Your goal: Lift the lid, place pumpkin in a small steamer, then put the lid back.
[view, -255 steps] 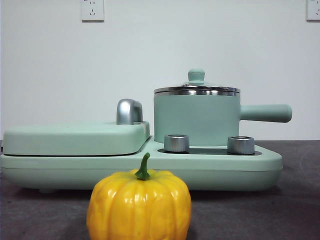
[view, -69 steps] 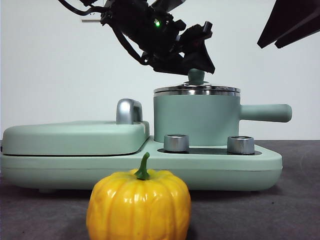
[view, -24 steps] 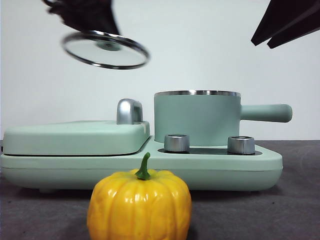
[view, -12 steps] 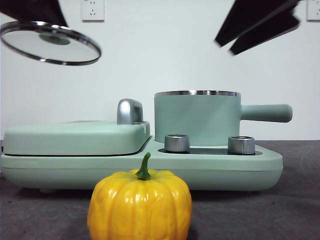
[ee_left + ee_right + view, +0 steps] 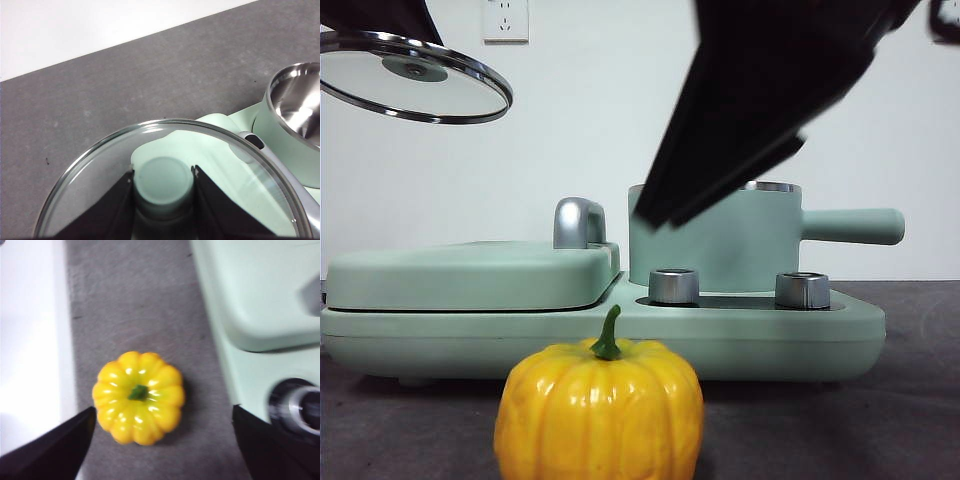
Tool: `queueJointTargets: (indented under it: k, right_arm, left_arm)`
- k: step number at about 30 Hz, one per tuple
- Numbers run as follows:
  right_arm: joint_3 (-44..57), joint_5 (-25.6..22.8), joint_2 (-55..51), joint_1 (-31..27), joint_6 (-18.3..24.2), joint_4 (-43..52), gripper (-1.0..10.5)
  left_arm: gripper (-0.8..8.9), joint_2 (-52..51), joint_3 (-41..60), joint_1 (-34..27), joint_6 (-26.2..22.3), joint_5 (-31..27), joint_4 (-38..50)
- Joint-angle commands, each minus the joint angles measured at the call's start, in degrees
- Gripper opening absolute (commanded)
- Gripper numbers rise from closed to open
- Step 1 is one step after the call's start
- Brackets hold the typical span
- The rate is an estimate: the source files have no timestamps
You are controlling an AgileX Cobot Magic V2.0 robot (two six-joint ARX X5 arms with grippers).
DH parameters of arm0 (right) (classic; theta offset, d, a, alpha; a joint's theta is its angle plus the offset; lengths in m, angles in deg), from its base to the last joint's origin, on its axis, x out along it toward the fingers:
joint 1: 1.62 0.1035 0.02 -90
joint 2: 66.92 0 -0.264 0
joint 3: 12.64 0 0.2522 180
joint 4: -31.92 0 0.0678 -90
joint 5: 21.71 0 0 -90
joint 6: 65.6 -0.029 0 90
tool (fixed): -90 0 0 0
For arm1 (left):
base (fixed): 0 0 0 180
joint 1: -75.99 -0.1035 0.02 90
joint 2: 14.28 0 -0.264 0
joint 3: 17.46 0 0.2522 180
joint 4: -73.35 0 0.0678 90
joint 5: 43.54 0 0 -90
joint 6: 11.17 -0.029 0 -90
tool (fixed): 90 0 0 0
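Steamer stands uncovered with its shiny steel inside bare, left gripper clamps the lid knob, right gripper hangs spread above the ribbed pumpkin.

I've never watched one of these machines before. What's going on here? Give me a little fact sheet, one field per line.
Lid: off the pot, held up in the air, tilted
Left claw: shut on the lid's green knob
Small steamer: open, steel inside showing, nothing in it as far as visible
Pumpkin: on the grey table, in front of the cooker, untouched
Right claw: open wide, above the pumpkin
Step not yet done: pumpkin into pot, lid back on
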Motion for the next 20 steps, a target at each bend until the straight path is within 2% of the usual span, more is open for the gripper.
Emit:
queueJointTargets:
  k: [1,14,20]
  right_arm:
    - [-0.96,0.07,3.13,2.1,0.68,1.29,4.8]
    - [-0.96,-2.38,14.91,5.86,2.08,6.64,4.9]
    - [-0.98,-2.86,14.64,5.79,-3.54,3.48,3.5]
  left_arm:
    - [0.12,0.02,-1.14,0.09,0.42,0.17,1.55]
    - [0.11,0.02,-1.14,-0.55,-0.22,0.17,1.51]
    - [0.12,0.02,-1.14,-0.55,-0.24,0.17,1.51]
